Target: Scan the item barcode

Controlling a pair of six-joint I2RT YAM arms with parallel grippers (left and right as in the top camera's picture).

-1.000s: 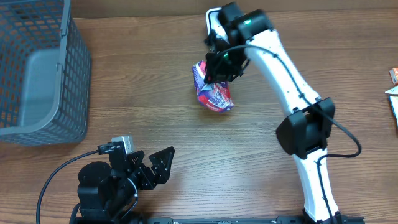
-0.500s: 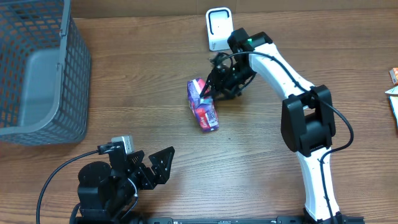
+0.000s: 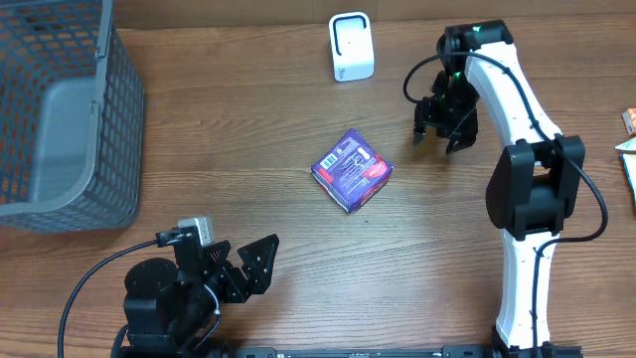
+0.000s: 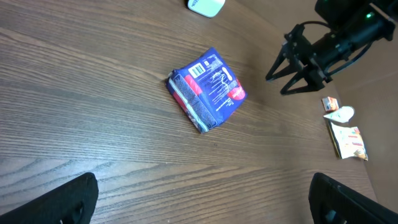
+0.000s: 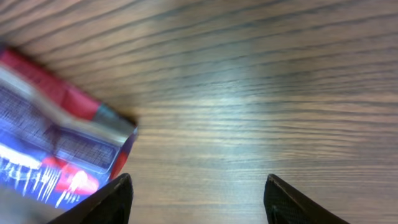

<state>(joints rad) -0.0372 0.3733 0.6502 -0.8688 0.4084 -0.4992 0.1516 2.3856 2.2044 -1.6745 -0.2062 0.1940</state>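
Observation:
The item, a blue and purple packet (image 3: 352, 169) with a white barcode patch facing up, lies flat on the table in front of the white scanner (image 3: 351, 47). My right gripper (image 3: 444, 139) hovers to the packet's right, apart from it, open with nothing between its fingers. In the right wrist view the packet (image 5: 56, 149) lies left of the open gripper (image 5: 198, 199). The left wrist view shows the packet (image 4: 207, 89), the scanner's edge (image 4: 205, 6) and the right gripper (image 4: 292, 62). My left gripper (image 3: 253, 267) rests open at the near edge, empty (image 4: 202, 199).
A grey mesh basket (image 3: 60, 109) stands at the far left. Small packets (image 3: 629, 149) lie at the right edge of the table, also seen in the left wrist view as loose packets (image 4: 345, 134).
My right gripper opened and let go of the packet, which now lies flat on the table. The right arm swung right, away from the scanner. The left arm stayed still.

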